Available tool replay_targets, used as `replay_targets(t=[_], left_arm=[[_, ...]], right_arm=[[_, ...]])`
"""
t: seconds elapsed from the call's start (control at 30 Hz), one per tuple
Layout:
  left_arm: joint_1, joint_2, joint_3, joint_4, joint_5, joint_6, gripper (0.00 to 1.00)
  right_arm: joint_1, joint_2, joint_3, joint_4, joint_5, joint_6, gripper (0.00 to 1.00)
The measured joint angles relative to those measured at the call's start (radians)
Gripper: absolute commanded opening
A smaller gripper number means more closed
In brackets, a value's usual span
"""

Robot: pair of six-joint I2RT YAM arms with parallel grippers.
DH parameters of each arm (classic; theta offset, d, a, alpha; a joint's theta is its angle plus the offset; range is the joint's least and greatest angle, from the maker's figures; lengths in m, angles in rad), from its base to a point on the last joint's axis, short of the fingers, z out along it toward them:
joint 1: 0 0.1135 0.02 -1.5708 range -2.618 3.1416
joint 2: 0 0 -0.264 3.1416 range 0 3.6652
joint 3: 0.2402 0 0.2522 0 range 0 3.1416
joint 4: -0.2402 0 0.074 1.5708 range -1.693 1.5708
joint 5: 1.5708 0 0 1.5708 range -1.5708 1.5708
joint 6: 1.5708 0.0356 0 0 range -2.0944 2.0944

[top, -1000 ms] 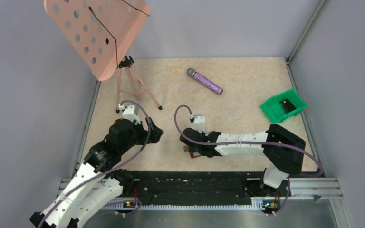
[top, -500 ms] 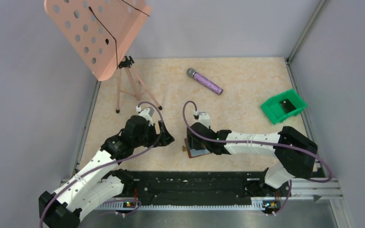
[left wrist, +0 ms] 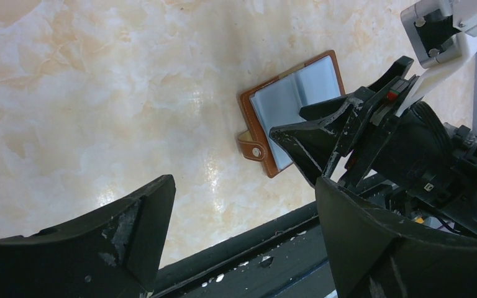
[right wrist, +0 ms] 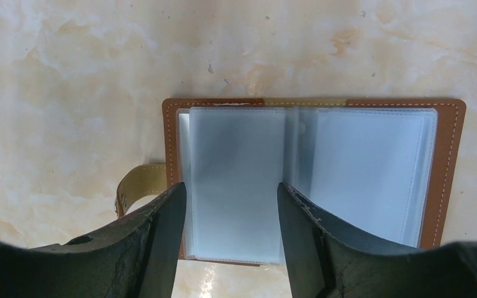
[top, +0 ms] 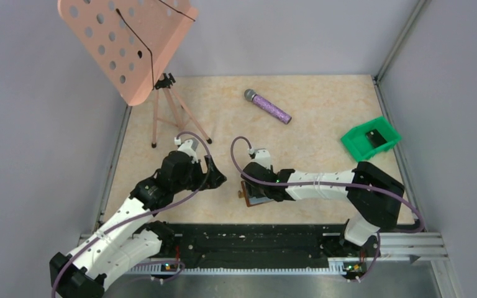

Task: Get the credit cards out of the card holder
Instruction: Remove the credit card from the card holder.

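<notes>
The card holder (right wrist: 310,180) lies open and flat on the marble tabletop, brown leather with a snap strap and two frosted grey-blue sleeve panels. It also shows under the right arm's tip in the top view (top: 256,198) and in the left wrist view (left wrist: 289,108). No credit cards show; whatever the sleeves hold is hidden. My right gripper (right wrist: 231,211) is open just above the holder, its fingers straddling the left panel. My left gripper (left wrist: 243,186) is open and empty, left of the holder near the table's front edge (top: 217,178).
A pink perforated music stand (top: 127,43) on a tripod fills the back left. A purple microphone (top: 268,107) lies at the back middle. A green bin (top: 357,144) with a dark item sits at the right. A black rail (top: 254,243) runs along the near edge.
My right gripper has gone from shut to open over the holder. The left arm has swung right, toward the holder, with its jaws still wide.
</notes>
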Motion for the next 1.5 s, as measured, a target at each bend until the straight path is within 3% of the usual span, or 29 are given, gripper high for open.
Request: replay_targets(t=[0.27, 0.5, 0.83, 1.23, 1.5], left_arm=[[0.0, -0.019, -0.006, -0.001, -0.007, 0.0, 0.89], [0.0, -0.042, -0.018, -0.001, -0.018, 0.0, 0.89], [0.0, -0.055, -0.029, -0.001, -0.024, 0.0, 0.89], [0.0, -0.055, -0.035, -0.002, -0.002, -0.005, 0.88], [0.0, -0.038, -0.035, 0.002, 0.014, -0.018, 0.88]], right_arm=[[0.04, 0.076, 0.074, -0.069, 0.072, -0.006, 0.57], [0.057, 0.108, 0.105, -0.105, 0.11, -0.001, 0.4], [0.063, 0.107, 0.109, -0.089, 0.103, 0.009, 0.27], [0.06, 0.048, 0.06, -0.046, 0.076, 0.035, 0.23], [0.055, -0.001, 0.048, -0.044, 0.077, 0.036, 0.27]])
